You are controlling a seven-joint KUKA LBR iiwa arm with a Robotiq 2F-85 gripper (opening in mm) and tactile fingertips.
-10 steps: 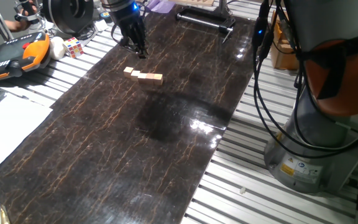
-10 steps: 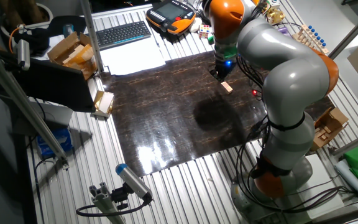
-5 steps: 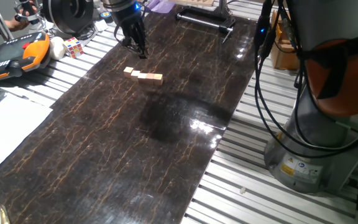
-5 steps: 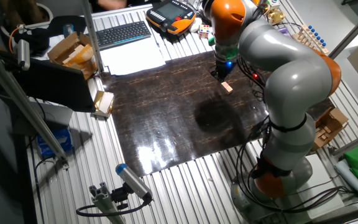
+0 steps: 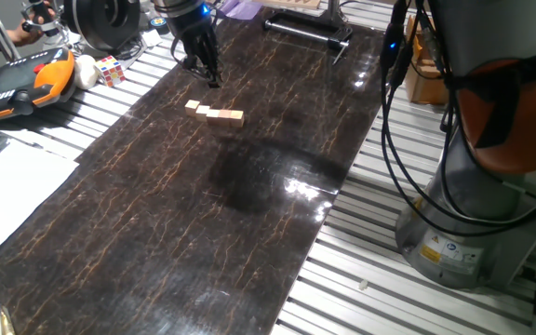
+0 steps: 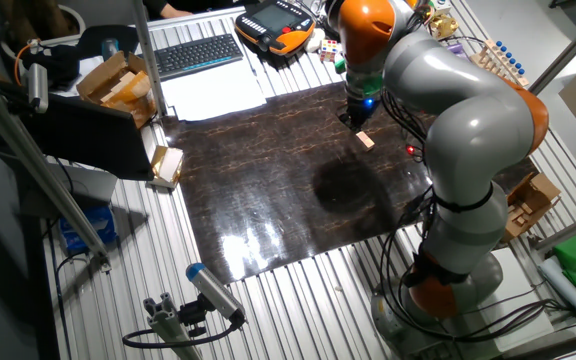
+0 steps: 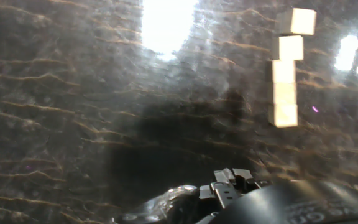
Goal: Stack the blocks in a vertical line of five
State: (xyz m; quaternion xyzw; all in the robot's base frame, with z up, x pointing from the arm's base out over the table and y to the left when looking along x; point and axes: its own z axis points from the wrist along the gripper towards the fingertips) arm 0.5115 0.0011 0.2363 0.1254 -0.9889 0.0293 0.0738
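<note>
The blocks lie flat in a touching row on the counter — no tower yet. The fingers hover just beyond the row, closed together — next comes lowering onto an end block.

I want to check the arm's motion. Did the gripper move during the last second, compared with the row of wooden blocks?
No. In both fixed views the gripper stays at the same spot just beyond the row of blocks, near the mat's far edge.
</note>
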